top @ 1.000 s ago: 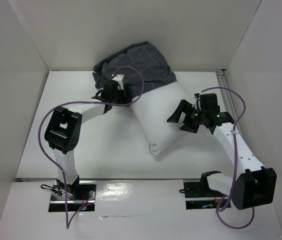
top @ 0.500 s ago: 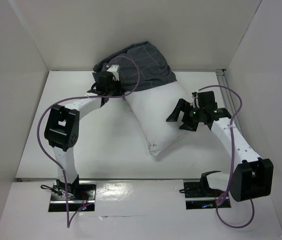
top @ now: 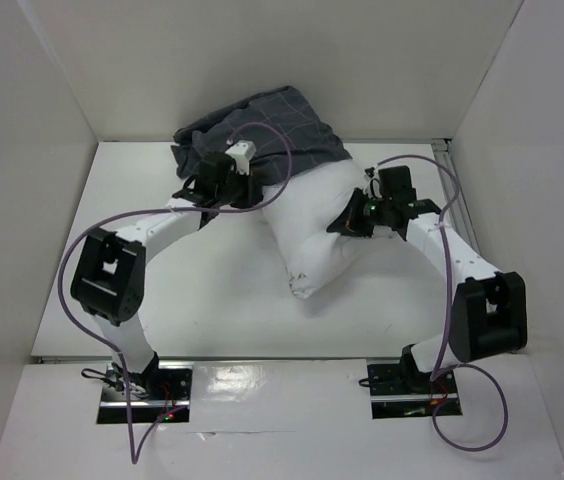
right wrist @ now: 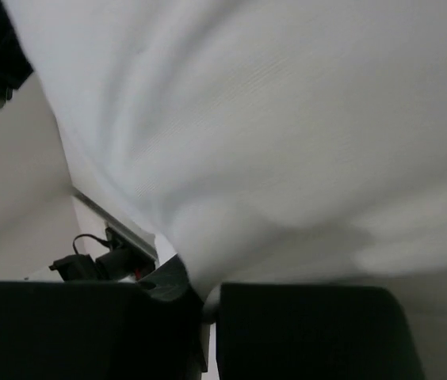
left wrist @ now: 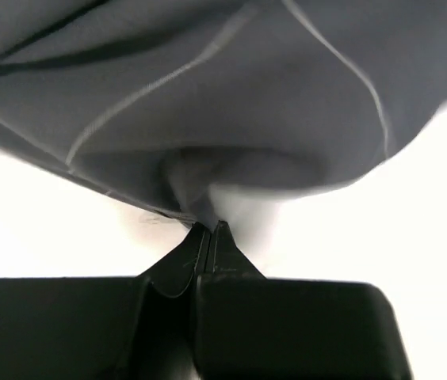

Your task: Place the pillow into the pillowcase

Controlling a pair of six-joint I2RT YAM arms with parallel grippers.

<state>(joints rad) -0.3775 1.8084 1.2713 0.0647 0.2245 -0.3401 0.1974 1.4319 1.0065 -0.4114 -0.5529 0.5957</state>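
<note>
The white pillow (top: 312,235) lies in the middle of the table, its far end tucked under the dark grey grid-patterned pillowcase (top: 267,120) bunched at the back. My left gripper (top: 242,192) is at the case's near edge. In the left wrist view it (left wrist: 209,228) is shut, pinching a fold of the pillowcase (left wrist: 208,95). My right gripper (top: 345,224) sits on the pillow's right side. The right wrist view shows it (right wrist: 204,289) shut on a pinch of the pillow (right wrist: 271,119), whose fabric fills that view.
White walls close in the table at the back, left and right. A metal rail (top: 443,150) runs along the back right corner. Both arm bases (top: 142,385) are bolted at the near edge, with purple cables looping above the arms.
Both grippers went from open to shut. The left closed on the pillowcase edge and lifted it. The right reached in to the pillow's side and closed on it; the pillow bunched slightly.
</note>
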